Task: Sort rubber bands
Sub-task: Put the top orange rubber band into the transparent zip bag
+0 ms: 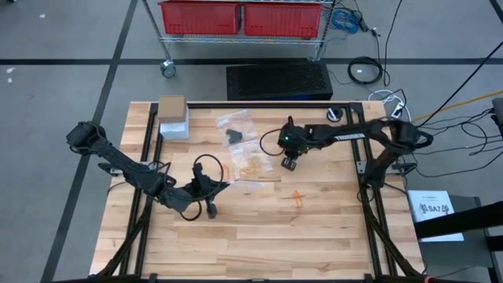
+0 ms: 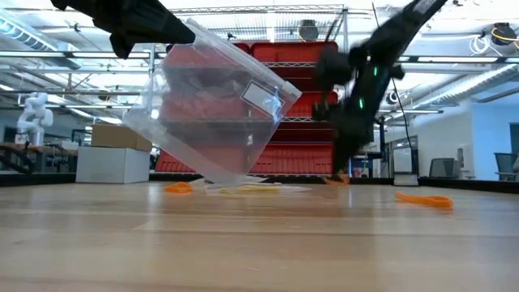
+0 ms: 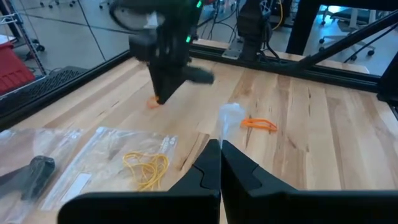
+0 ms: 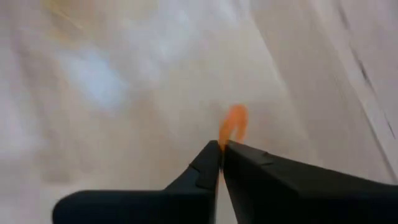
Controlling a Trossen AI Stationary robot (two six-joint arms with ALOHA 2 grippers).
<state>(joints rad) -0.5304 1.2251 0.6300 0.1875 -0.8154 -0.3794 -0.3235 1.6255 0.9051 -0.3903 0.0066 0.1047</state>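
My right gripper (image 4: 221, 149) has its fingers closed together, and an orange rubber band (image 4: 234, 124) curls up right at their tips, pinched between them as far as my right wrist view shows. In the high view the right gripper (image 1: 289, 163) sits low over the middle of the table (image 1: 330, 236), just beside the clear bags. A second orange band (image 1: 297, 198) lies loose on the wood nearer the front edge, apart from both grippers.

My left gripper (image 3: 220, 155) is closed too, fingers pressed together, with a corner of thin clear plastic (image 3: 231, 118) rising just past the tips; I cannot tell whether that plastic is actually caught between them. From above, the left gripper (image 1: 211, 206) lies left of centre.

The low view shows what the high view does not: a clear plastic bag (image 2: 215, 113) hangs tilted above the table under one arm, one corner down near the wood, with an orange band (image 2: 177, 188) lying beside that corner. The left wrist view shows the contents of the flat bags more plainly: one clear bag (image 3: 118, 158) lying on the table holds a tangle of pale yellow bands (image 3: 146, 169), and a neighbouring bag holds something black (image 3: 31, 177). The high view shows the same yellow-filled bag (image 1: 251, 165) with the black-filled bag (image 1: 234, 135) behind it, and a small white box (image 1: 174, 126) near the far left corner.
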